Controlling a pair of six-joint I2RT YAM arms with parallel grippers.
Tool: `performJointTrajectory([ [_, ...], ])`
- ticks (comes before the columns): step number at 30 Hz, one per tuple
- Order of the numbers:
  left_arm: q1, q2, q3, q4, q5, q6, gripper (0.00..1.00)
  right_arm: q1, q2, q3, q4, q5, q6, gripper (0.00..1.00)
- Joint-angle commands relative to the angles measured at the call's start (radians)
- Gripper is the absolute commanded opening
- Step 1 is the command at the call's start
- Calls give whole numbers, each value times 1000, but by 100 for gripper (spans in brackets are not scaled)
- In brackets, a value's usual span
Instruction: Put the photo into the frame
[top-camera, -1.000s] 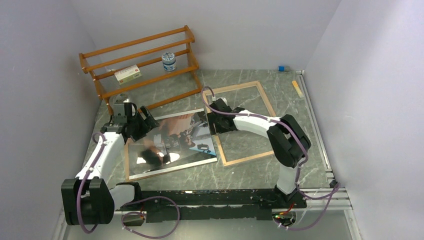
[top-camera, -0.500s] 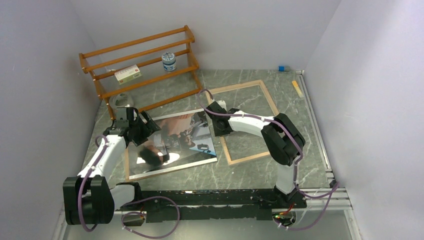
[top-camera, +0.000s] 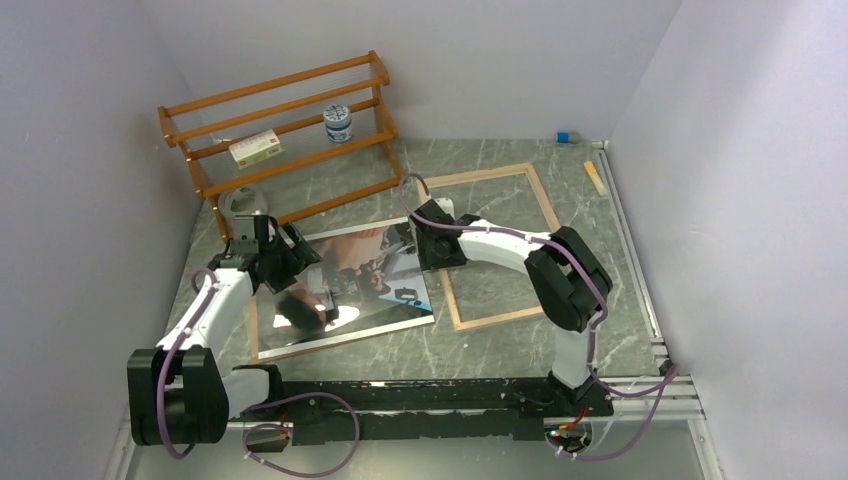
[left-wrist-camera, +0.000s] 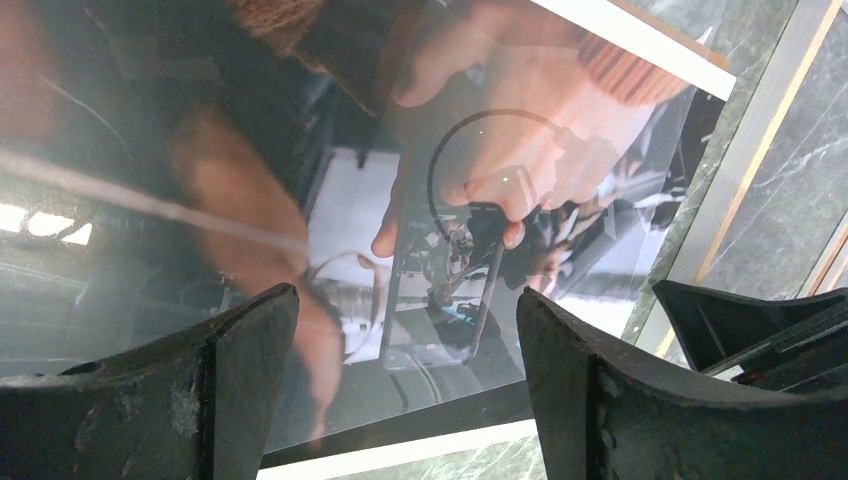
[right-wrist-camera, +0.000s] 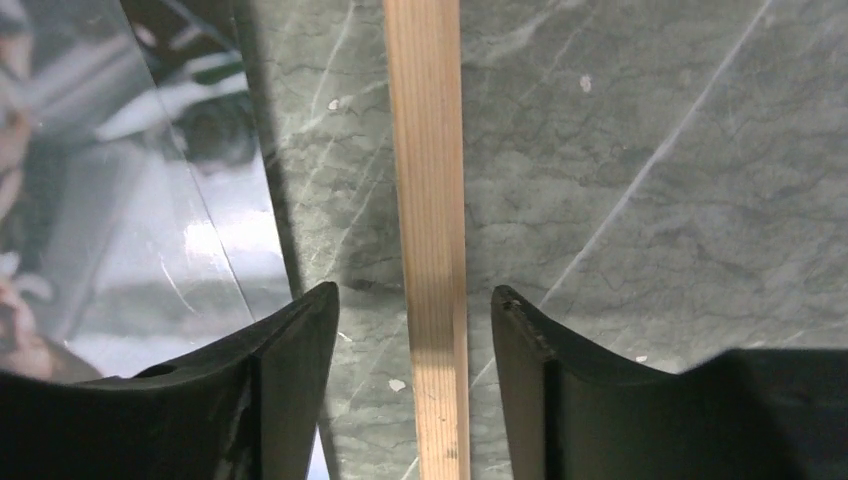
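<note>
Your left claw (left-wrist-camera: 405, 320): jaws spread wide, nothing between them. Dark fingers (left-wrist-camera: 240, 370) fill bottom of view, one each side.
Photo (left-wrist-camera: 300, 150) lies under claw, glossy, strong glare on left. You see hands holding phone in it, orange sleeve at top.
White margin (left-wrist-camera: 640, 40) along top right, also along bottom between fingers.
Pale strip with orange line (left-wrist-camera: 745, 160) runs down photo's right side; can't tell what it belongs to.
Green marbled tabletop (left-wrist-camera: 790, 210) beyond strip.
Dark wedge-shaped part (left-wrist-camera: 740, 320) at lower right, unidentified.
</note>
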Motion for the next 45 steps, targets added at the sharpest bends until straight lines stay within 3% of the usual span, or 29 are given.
performJointTrajectory([
  [1,0,1,-7,31,7,-16,85,-3,-84,33,19,-37,5,66],
  [5,0,14,-11,63,56,-9,85,-4,-147,28,-1,-54,16,70],
  [10,-2,47,-14,76,83,-15,82,-4,-170,-18,73,-383,19,61],
  [13,-1,73,-18,54,64,-22,82,-4,-160,-64,127,-469,91,59],
  [22,-2,91,-59,36,83,-37,80,-8,-137,-151,218,-471,195,58],
  [29,-2,92,-25,11,74,-31,81,-53,-25,16,268,-420,170,57],
  [38,-1,177,64,34,57,1,80,-160,221,321,362,-522,130,57],
  [42,0,294,140,78,156,21,77,-172,341,473,353,-591,87,51],
  [45,-1,378,183,83,201,30,68,-172,428,587,326,-615,73,46],
])
